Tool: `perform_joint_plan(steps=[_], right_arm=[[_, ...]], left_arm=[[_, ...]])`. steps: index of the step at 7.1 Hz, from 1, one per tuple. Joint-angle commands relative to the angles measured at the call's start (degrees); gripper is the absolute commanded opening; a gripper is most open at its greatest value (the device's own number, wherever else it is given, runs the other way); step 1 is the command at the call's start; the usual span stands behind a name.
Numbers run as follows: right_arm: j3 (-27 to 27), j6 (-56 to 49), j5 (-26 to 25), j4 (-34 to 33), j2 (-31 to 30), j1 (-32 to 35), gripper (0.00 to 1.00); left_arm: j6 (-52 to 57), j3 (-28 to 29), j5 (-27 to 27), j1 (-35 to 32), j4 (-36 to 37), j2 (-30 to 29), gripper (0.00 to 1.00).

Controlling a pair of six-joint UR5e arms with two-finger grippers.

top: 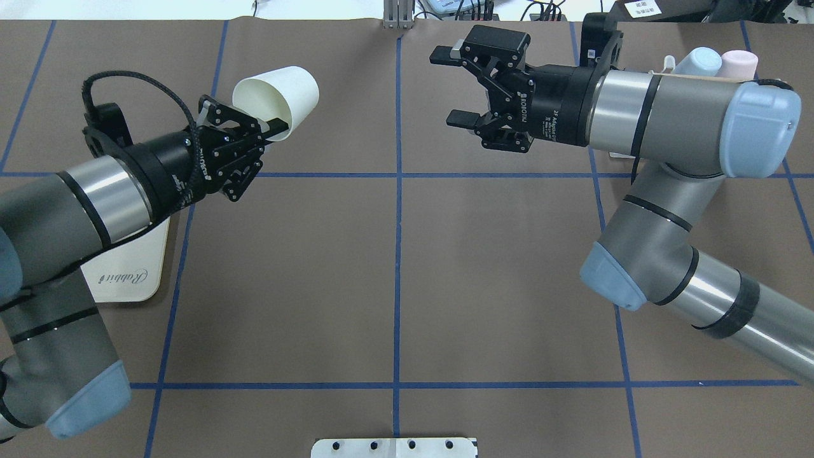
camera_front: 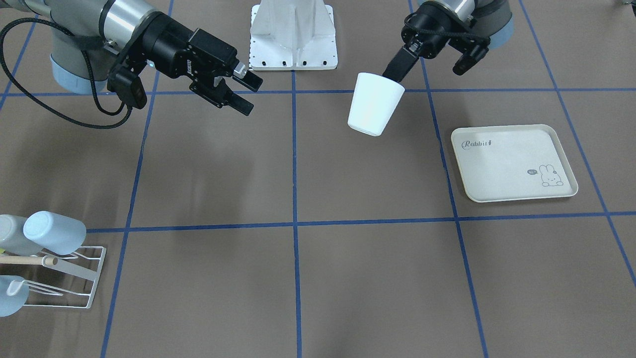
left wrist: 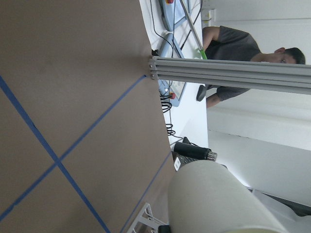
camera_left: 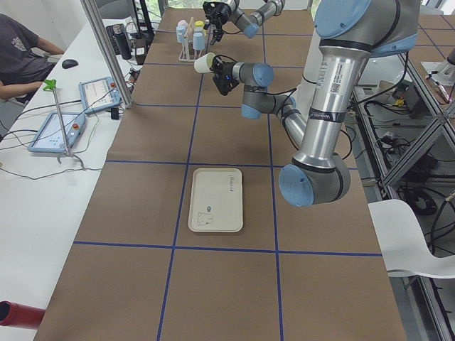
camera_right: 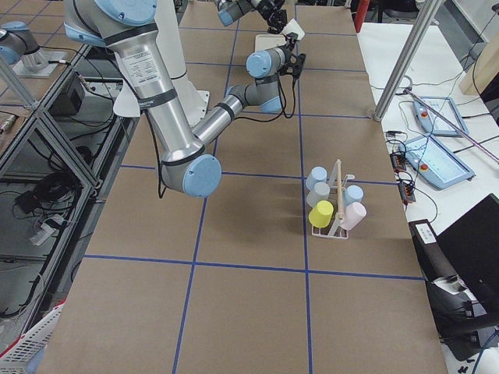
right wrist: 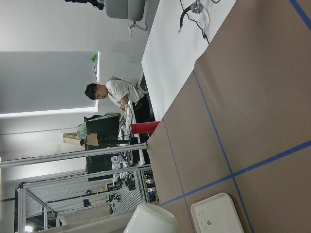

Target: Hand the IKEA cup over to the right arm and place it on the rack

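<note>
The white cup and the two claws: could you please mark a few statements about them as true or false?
1. The left claw grips the white cup by its rim. True.
2. The rack already carries several cups. True.
3. The right claw is shut on the white cup. False: it is open and empty.
4. The white cup sits on the rack. False: it is held in the air, away from the rack.

cup (camera_front: 373, 104): white | tray (camera_front: 502, 159): cream, rabbit print | table (camera_front: 208, 174): brown, blue grid lines | rack (camera_front: 98, 272): white
</note>
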Motion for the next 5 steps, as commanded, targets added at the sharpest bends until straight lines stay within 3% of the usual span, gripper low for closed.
perform_joint_plan(steps=[1,5], right_arm=[[0.8,2.6,-0.2,0.1,0.3,-0.6,1.0],[0.9,3.8,-0.6,0.1,1.4,-2.8,1.0]], left_arm=[[1.5,0.4,7.3,5.3,-9.4,0.2,0.0],[9.6,0.7,8.3,10.1,-11.1,-3.7,0.0]])
